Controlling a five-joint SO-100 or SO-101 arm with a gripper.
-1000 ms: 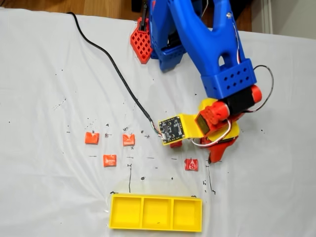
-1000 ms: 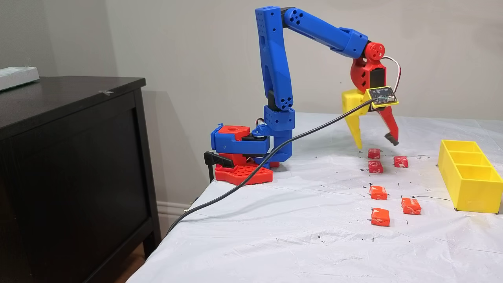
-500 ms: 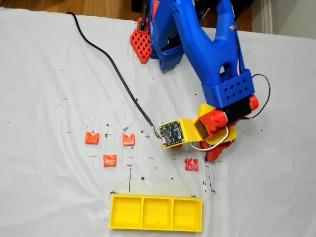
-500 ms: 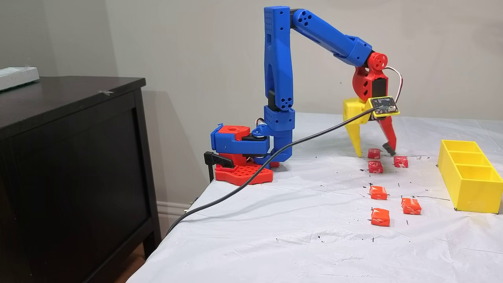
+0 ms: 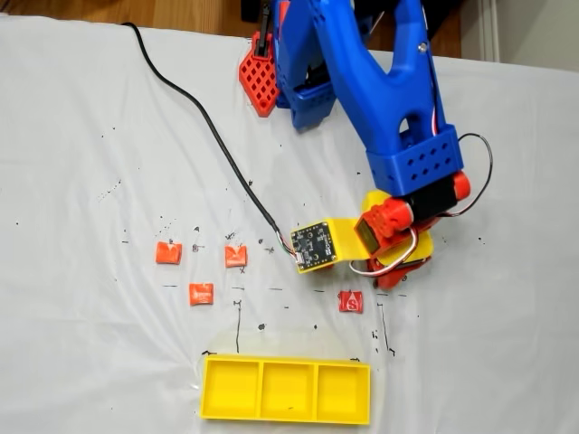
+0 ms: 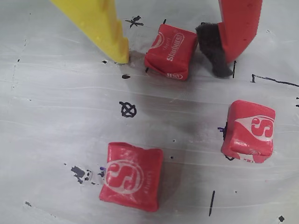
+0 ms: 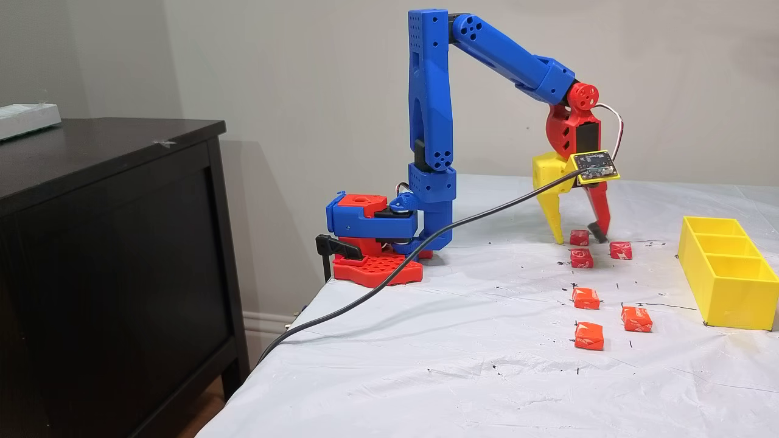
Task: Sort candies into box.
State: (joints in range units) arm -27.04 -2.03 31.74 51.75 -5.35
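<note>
Tablecloth (image 7: pixel 462 365), white, ink-speckled, wrinkled

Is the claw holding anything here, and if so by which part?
Nothing held yet: the open claw straddles a red candy, fingers either side, not clamped.

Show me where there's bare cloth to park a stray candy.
Free: the cloth left of the three orange candies, and between them and the box. Right of the gripper is bare too. Crowded: the red candy between the open fingers, with two neighbours close by.
</note>
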